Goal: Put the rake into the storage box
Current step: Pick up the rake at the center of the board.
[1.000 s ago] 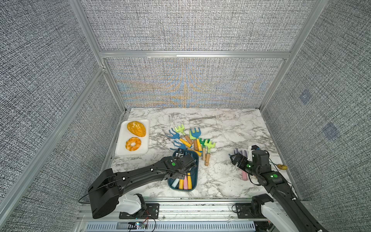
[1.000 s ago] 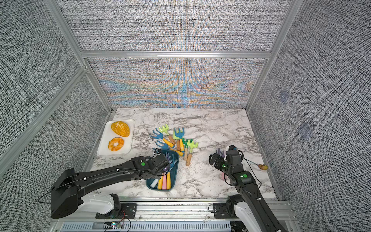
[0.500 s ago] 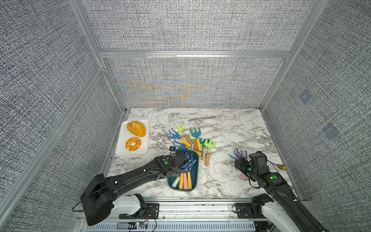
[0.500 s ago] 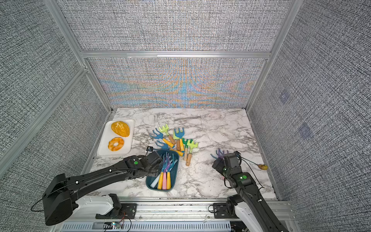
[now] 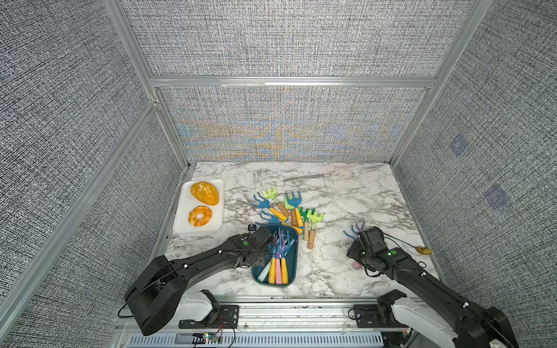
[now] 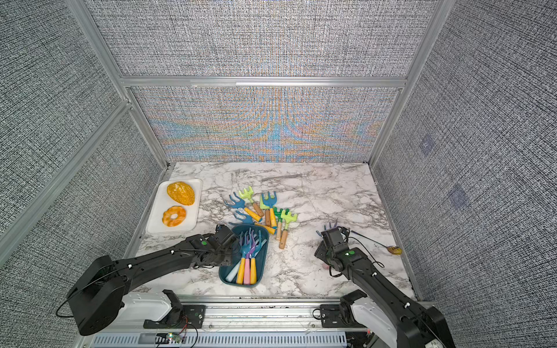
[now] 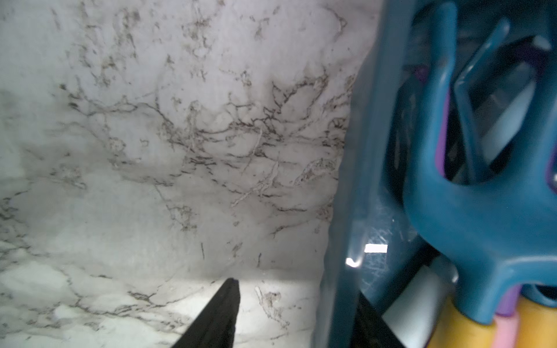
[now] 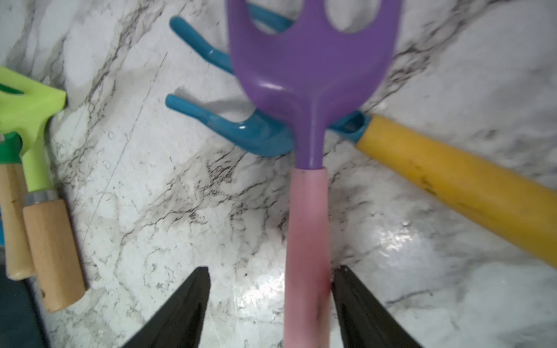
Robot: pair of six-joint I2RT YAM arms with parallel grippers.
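**Standing over the purple rake**

We see our right pincer (image 8: pixel 271 268) low over the table (image 8: pixel 150 195). Its two black fingers (image 8: pixel 187 301) stand apart, one on each side of the pink handle of the purple rake (image 8: pixel 310 75). One finger is right against the handle. The other has a gap beside it, so the pincer is not squeezing. The purple rake lies on the table, and its head rests on top of a blue rake (image 8: pixel 241 132) with a yellow handle. A green rake (image 8: pixel 27 111) lies off to one side.

Our left pincer (image 7: pixel 297 289) has its fingers apart as well and holds nothing. One finger is over the table, and the other looks to be inside the box (image 7: pixel 346 180), with the box wall between them.

In both top views the box sits near the front of the table, in the middle, with four rakes (image 5: pixel 278 265) in it. The purple rake is well apart from the box, to its right. A pile of rakes (image 5: pixel 297 211) lies just behind the box. A white tray (image 5: pixel 180 223) sits at the far left.
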